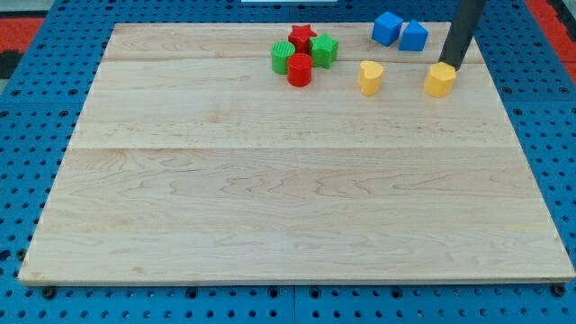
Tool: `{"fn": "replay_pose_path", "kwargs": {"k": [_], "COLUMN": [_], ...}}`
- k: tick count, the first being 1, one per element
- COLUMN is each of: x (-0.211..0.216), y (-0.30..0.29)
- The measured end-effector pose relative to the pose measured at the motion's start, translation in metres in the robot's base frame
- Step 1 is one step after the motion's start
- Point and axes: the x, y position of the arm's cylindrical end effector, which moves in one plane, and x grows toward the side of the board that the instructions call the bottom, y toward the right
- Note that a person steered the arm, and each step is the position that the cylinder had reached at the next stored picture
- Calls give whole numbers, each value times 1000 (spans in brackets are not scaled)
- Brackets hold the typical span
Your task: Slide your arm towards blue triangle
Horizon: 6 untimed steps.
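The board [288,180] is pale, smooth, matt wood with visible grain; the surrounding blue base [27,135] is perforated.

Two blue blocks lie at the view's top right on the wooden board, side by side and touching. Left blue block [387,28]: larger-looking, angular, one corner toward the view's bottom. Right blue block [414,36]: peaked, slightly lower in the view. The right one is the triangle.

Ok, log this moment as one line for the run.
my tip: touching yellow block | blue blocks: view's left of rod, not reached | red-green cluster: untouched
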Motion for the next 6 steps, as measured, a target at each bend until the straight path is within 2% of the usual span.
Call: {"fn": "replay_pose_path", "kwargs": {"k": [1,2,3,4,5,6], "x": [26,76,113,79,-5,-32], "y": [-13,-26,-68,-56,-51,-54]}}
